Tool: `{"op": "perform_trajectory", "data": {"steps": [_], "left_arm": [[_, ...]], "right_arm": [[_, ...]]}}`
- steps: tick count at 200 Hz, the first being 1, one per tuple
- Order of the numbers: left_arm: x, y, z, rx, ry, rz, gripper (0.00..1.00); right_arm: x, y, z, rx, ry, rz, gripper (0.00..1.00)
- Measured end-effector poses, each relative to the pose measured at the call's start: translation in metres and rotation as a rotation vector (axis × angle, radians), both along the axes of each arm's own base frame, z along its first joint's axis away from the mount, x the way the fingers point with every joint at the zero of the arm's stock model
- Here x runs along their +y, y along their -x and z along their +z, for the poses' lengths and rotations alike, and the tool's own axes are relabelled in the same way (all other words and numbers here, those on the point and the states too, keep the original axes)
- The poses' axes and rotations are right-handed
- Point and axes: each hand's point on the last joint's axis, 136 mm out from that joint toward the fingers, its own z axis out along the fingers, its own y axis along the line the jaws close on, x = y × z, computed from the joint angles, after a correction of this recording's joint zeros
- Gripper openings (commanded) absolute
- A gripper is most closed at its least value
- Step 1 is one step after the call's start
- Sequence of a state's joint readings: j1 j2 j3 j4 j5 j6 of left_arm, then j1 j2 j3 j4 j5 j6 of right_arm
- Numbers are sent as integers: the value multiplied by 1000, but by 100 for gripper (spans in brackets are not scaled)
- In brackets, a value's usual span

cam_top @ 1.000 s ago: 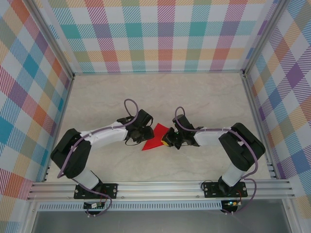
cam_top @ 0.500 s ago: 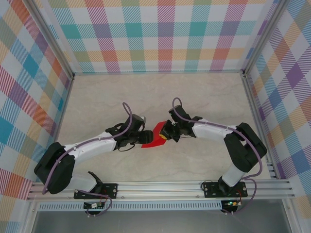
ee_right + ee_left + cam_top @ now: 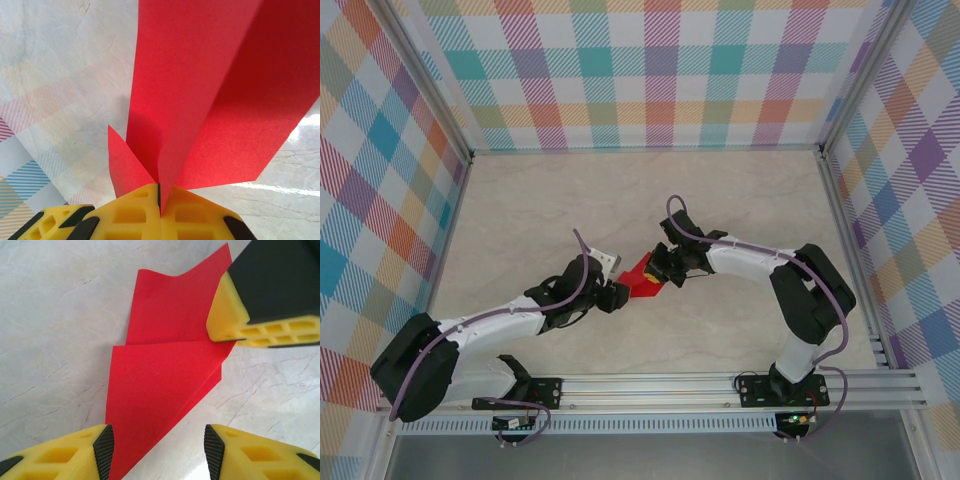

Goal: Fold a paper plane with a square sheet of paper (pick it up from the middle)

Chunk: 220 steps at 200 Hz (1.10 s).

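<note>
The red paper [image 3: 641,278] is partly folded. Several creases run across it and one flap stands up, so there is a pointed dart shape already, and I judge that much of the folding is done.

The paper is near the middle of the bench [image 3: 750,200]. The right gripper [image 3: 159,196], at the paper's 2 o'clock side, has its jaws closed on a folded edge. The left gripper [image 3: 159,452], at 8 o'clock, has its jaws open, and the paper's edge reaches between them.

I count one paper and two grippers.

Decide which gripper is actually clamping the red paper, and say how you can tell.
The right gripper: its jaws are shut on the red paper. The left gripper has its jaws apart, pinching nothing.
</note>
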<state>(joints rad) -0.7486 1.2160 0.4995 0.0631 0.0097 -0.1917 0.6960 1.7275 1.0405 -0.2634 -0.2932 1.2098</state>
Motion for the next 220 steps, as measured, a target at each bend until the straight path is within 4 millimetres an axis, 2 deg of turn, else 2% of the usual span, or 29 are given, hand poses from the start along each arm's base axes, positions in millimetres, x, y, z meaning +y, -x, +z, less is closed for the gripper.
{"op": "perform_trajectory", "data": {"steps": [40,61,102,146,188,205,220], "left_arm": [[-7,-4,2,-92,-22,-79,52],[-12,-7,-4,-123,-55,-125,51],[-17,-7,-16,-165,-113,-214,39],[-20,-8,-22,-196,-138,-252,36],[-21,-8,-28,-194,-146,-265,27],[-22,-7,-32,-188,-150,-276,22],[-22,-5,-35,-179,-155,-286,18]], "right_arm": [[2,-1,6,-6,1,15,4],[3,-2,8,-11,0,19,5],[1,0,8,-4,9,32,5],[1,-1,7,2,6,41,6],[-1,-1,6,11,2,46,7],[-1,-1,7,10,-1,51,12],[-1,-1,7,10,-4,58,21]]}}
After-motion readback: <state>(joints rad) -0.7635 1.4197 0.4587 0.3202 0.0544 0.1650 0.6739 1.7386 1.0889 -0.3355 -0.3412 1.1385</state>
